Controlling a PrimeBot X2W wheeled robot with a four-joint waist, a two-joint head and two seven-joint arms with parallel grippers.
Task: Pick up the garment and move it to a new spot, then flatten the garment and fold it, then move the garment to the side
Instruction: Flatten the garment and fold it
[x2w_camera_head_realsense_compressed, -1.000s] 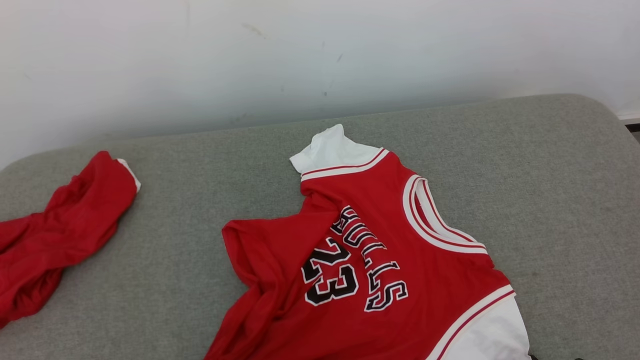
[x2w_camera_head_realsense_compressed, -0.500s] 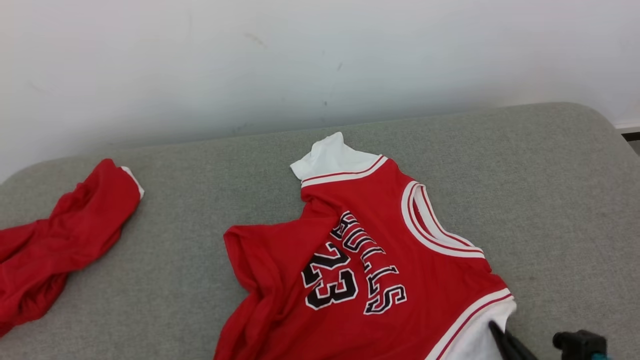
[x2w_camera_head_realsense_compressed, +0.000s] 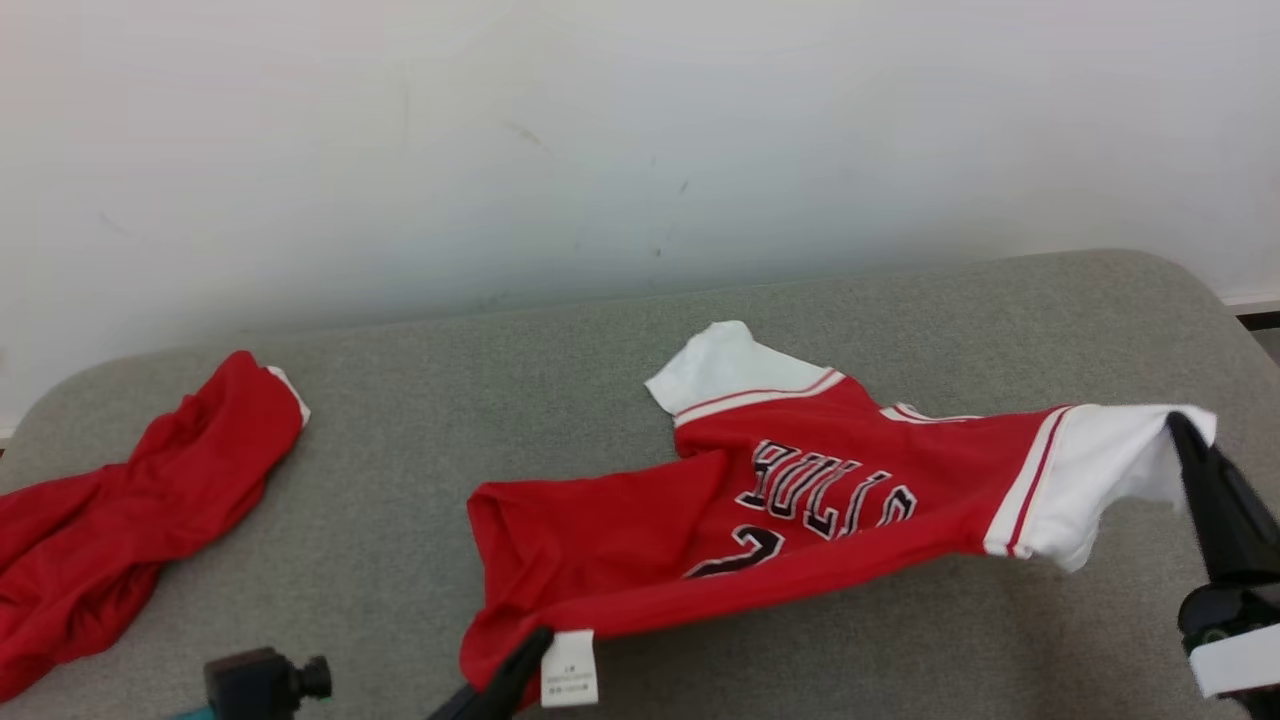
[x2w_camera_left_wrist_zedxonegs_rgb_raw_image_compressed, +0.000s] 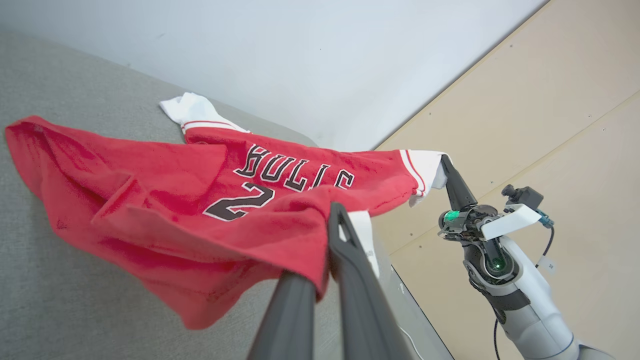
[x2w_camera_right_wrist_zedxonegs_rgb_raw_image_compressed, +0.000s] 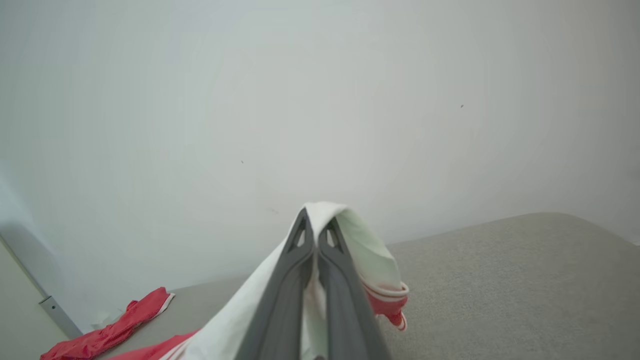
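Grey woven padded surface (x2w_camera_head_realsense_compressed: 400, 520) with rounded corners, pushed up against a plain white wall (x2w_camera_head_realsense_compressed: 600, 130) with a few small scuffs; left wrist view shows pale beige panelled wall beyond the surface; crumpled red cloth (x2w_camera_head_realsense_compressed: 130, 500) with a white edge lies at the surface's left end, well apart from the rest

Jersey (x2w_camera_head_realsense_compressed: 700, 530) sits right of centre, red with white sleeves and red-and-white trim; stretched sideways between the two grippers and partly raised, its right side and near edge off the surface, its left part sagging onto the grey; black BULLS lettering (x2w_camera_head_realsense_compressed: 825, 490) with white outline faces up, the top of a 2 under it, the rest of the number lost in the fold; far sleeve (x2w_camera_head_realsense_compressed: 725, 365) rests on the surface towards the wall; white tag (x2w_camera_head_realsense_compressed: 568, 670) hangs at the hem

Left gripper (x2w_camera_head_realsense_compressed: 515, 665) at the lower edge, fingers clamped on the red hem just beside the tag; right gripper (x2w_camera_head_realsense_compressed: 1185, 440) at the far right, fingers pressed together on the tip of the near sleeve (x2w_camera_head_realsense_compressed: 1110, 470), holding it up off the surface
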